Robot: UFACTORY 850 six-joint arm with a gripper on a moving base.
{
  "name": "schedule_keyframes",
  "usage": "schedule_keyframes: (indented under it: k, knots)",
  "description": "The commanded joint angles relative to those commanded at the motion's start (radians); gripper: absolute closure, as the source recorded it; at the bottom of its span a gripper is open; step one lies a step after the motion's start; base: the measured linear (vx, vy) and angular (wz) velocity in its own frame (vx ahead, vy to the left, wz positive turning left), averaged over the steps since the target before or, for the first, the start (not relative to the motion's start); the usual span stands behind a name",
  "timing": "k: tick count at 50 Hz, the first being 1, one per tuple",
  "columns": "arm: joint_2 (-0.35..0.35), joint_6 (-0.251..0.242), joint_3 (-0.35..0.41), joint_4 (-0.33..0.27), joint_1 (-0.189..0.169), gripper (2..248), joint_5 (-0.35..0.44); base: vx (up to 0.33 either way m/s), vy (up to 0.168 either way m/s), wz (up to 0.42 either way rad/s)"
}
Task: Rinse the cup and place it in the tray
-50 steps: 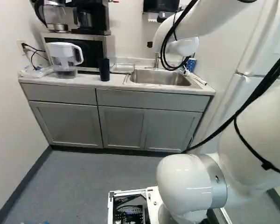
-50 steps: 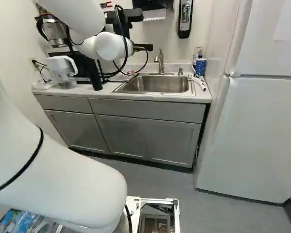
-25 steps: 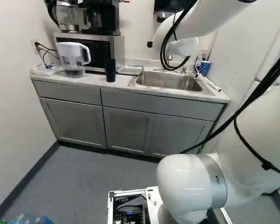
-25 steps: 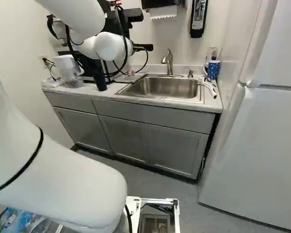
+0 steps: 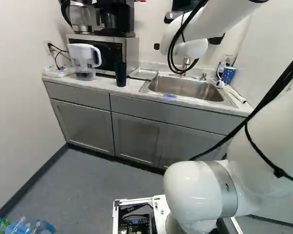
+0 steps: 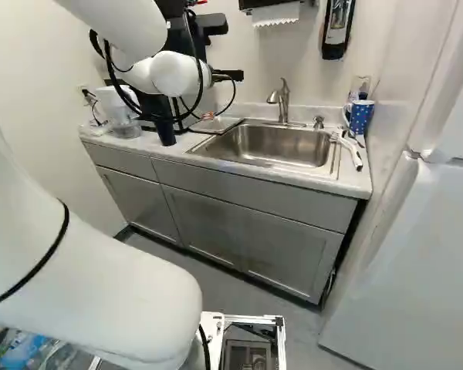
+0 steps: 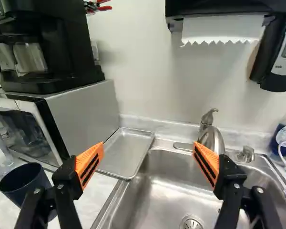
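Most of my gripper is hidden behind the white wrist joint in the right base view. In the wrist view the gripper stands open, its orange pads wide apart with nothing between them. A dark, empty-looking cup stands upright on the counter, beyond the outer side of one finger. The shallow metal tray lies flat between the microwave and the sink, seen past the fingers. Beside the tray is the steel sink with its faucet at the back.
A water pitcher and a microwave with a coffee maker on top stand beyond the cup. A blue dotted cup is in the counter's far corner. The paper towel dispenser hangs above the sink; a white fridge stands at the right.
The base has moved closer to the counter and turned left, so the scene has shifted right in both base views. The arm keeps its pose over its lowest joint.
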Motion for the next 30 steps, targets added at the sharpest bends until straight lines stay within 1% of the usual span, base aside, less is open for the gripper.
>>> schedule_keyframes:
  k: [17, 30]
  knots:
    - [0.0, 0.0, 0.0, 0.0, 0.0, 3, 0.0, 0.081, -0.053, 0.016]
    - [0.0, 0.0, 0.0, 0.0, 0.0, 3, 0.0, 0.044, -0.01, -0.009]
